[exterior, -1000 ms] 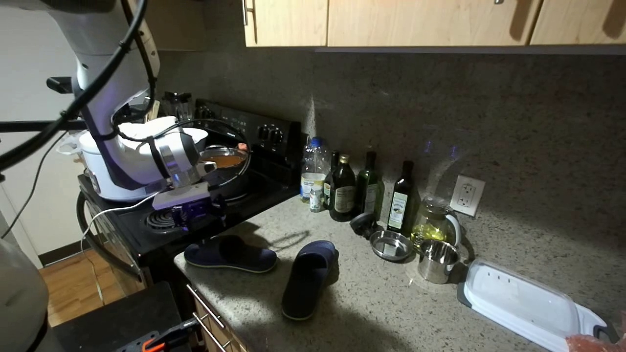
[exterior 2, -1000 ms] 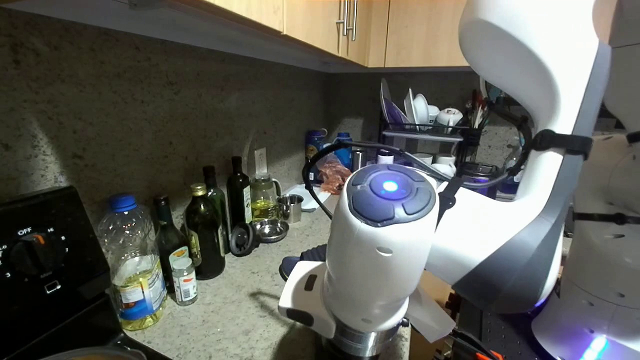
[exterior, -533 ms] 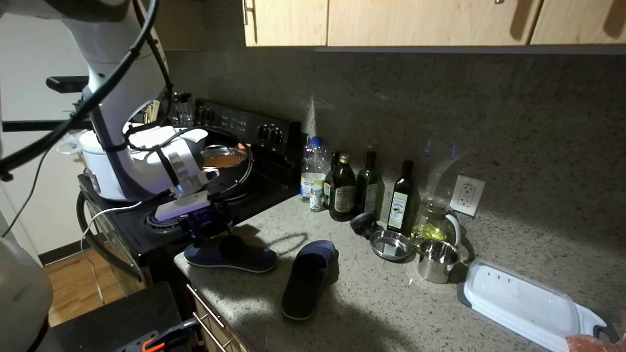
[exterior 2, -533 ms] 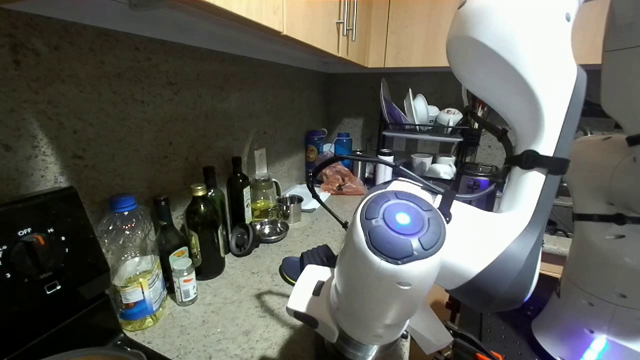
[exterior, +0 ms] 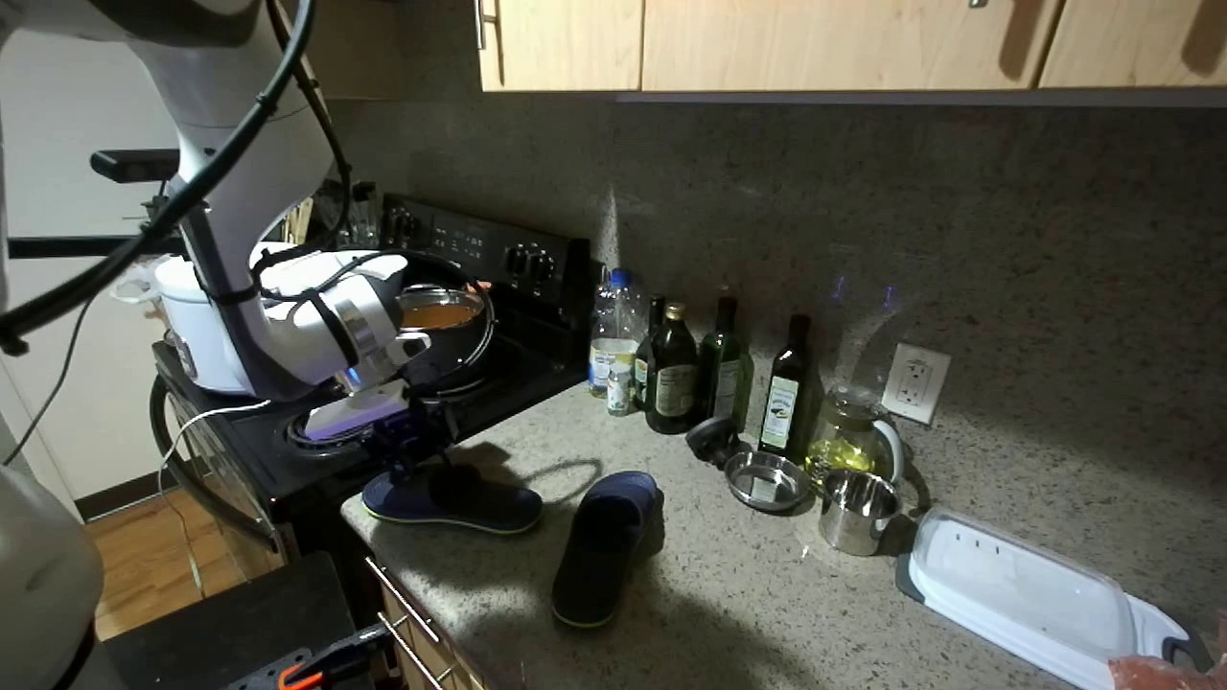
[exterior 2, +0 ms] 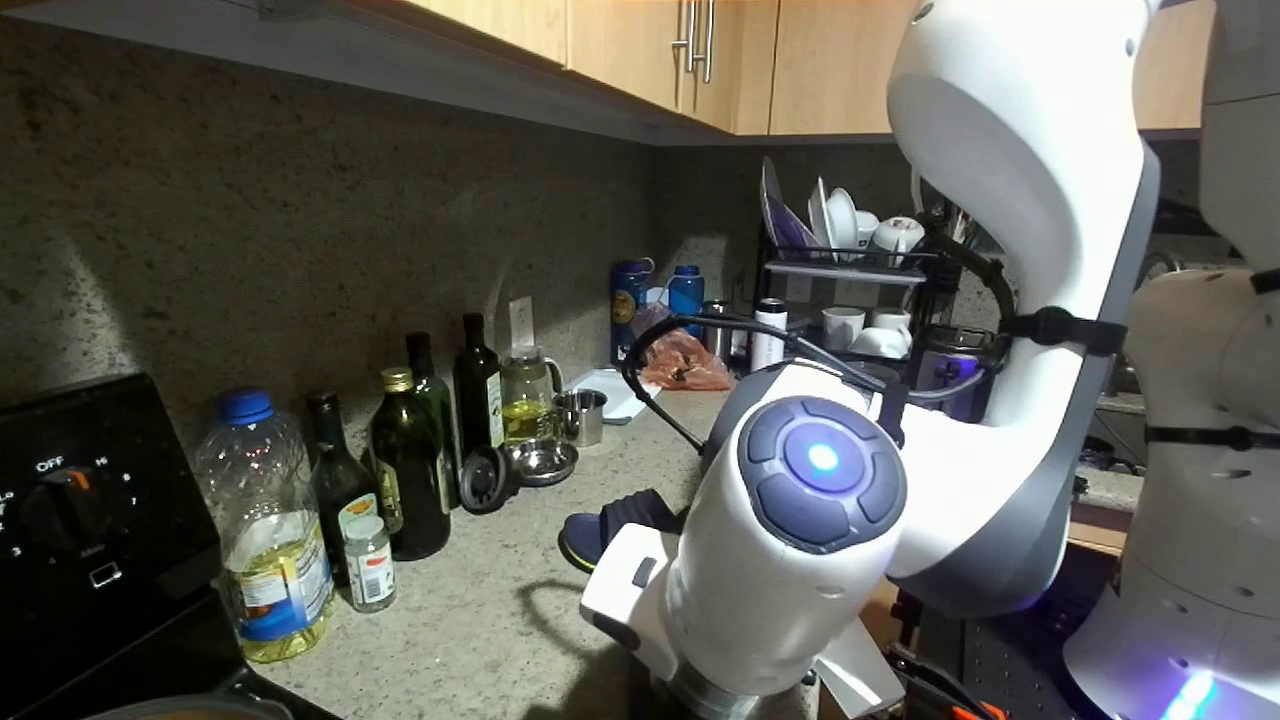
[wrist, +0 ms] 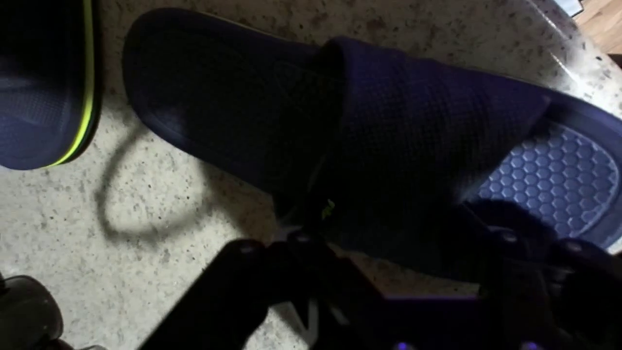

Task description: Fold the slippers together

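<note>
Two dark navy slippers lie apart on the counter. The slipper nearer the stove (exterior: 498,510) lies sideways to the other slipper (exterior: 594,565). My gripper (exterior: 422,465) is low over the toe band of the slipper nearer the stove. In the wrist view this slipper (wrist: 413,102) fills the middle, its band in deep shadow. The gripper (wrist: 388,209) is open there, its dark fingers wide apart with the band between them; contact cannot be told. The other slipper (wrist: 39,112) shows at the left edge. In an exterior view one slipper (exterior 2: 590,535) is partly behind the arm, and the gripper is hidden.
The stove (exterior: 537,345) with a pot (exterior: 446,331) stands beside the arm. Several bottles (exterior: 674,379), a steel bowl (exterior: 767,481), a steel cup (exterior: 858,513) and a white lidded container (exterior: 1035,594) stand along the wall. The counter's front edge runs close to the slippers.
My gripper has moved right and down in an exterior view, from over the stove edge to low over the nearer slipper's toe band. The slippers show no clear movement.
</note>
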Robot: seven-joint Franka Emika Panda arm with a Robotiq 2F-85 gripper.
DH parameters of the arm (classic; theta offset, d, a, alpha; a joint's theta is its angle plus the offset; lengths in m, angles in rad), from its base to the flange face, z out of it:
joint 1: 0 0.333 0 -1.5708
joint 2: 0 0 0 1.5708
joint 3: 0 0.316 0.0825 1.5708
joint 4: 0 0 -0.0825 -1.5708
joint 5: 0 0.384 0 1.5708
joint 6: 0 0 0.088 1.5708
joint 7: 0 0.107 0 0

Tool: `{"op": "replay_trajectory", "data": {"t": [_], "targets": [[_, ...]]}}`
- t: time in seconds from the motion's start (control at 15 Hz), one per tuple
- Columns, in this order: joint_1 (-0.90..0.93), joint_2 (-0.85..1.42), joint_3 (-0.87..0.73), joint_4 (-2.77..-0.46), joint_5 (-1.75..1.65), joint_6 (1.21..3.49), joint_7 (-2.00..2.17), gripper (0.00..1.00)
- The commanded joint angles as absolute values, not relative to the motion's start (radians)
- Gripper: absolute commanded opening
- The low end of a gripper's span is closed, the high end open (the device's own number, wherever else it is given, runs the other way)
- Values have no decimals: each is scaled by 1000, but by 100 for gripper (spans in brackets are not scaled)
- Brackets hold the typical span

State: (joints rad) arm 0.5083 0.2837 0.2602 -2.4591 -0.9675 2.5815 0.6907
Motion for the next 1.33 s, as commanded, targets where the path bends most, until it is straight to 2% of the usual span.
{"op": "replay_trajectory", "data": {"t": [0.0,0.27,0.33,0.73,1.27], "targets": [[519,246,267,-2474,-1015,2519,772,31],[518,194,290,-2493,-1044,2426,848,6],[515,179,296,-2497,-1048,2398,864,2],[467,65,333,-2552,-1006,2341,809,5],[366,-48,315,-2687,-780,2612,314,5]]}}
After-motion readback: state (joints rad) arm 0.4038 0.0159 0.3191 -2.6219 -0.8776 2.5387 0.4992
